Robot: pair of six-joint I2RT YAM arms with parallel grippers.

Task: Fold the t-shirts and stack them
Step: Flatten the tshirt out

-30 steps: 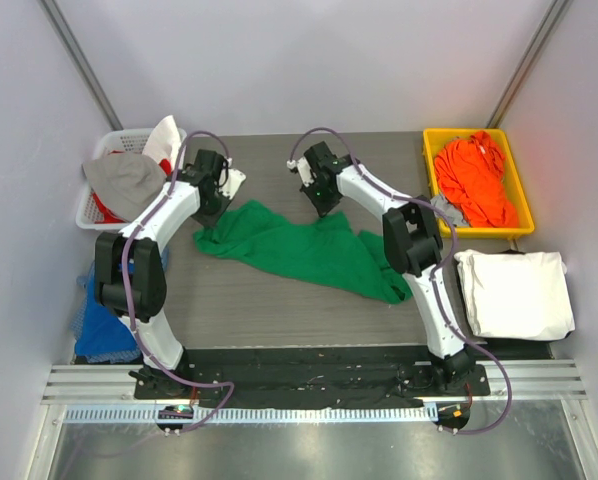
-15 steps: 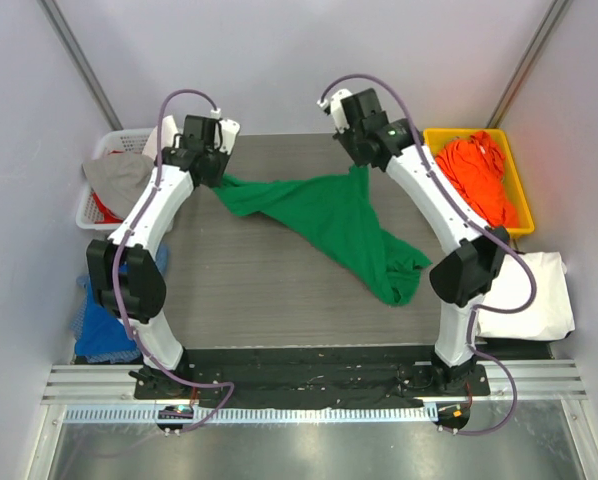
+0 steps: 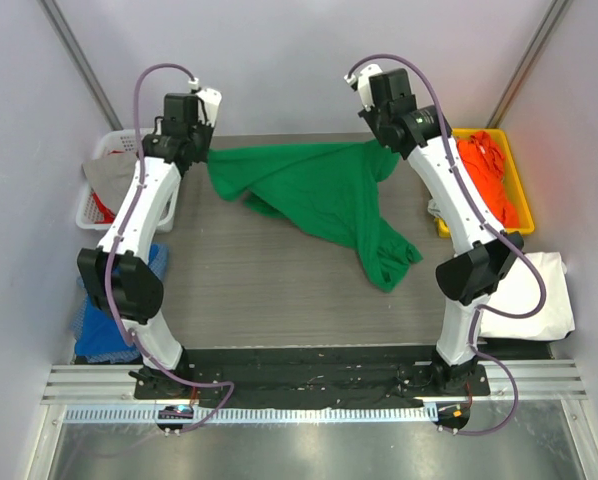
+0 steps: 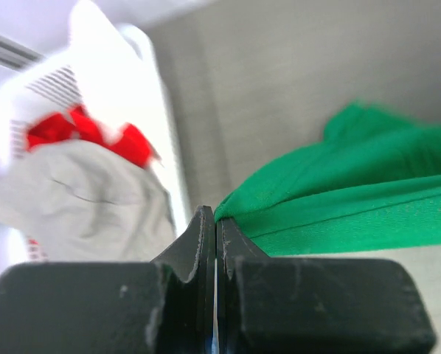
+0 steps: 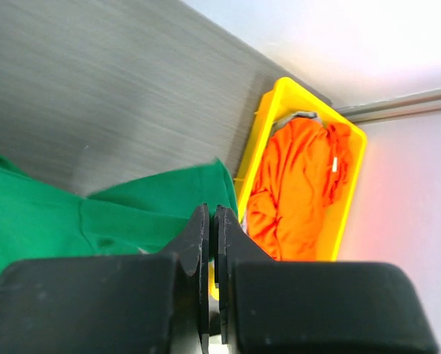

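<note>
The left tool (image 4: pixel 215 223) and right tool (image 5: pixel 212 215) now sit farther toward 12 o'clock than a second ago, each pinching an edge of the green t-shirt (image 3: pixel 324 195), stretched over the worktop (image 3: pixel 249 290); spreading seems underway; next, lay it flat for folding

White plastic basket (image 3: pixel 85 216) sits off the left edge of the grey wood-grain counter (image 3: pixel 269 290), stuffed with a grey cloth (image 3: pixel 117 178) on top of something red (image 3: pixel 101 206). Yellow bin (image 5: pixel 254 153) is over at the far right corner. There's also a blue cloth (image 3: pixel 99 325) lying down beside the counter's left side.
</note>
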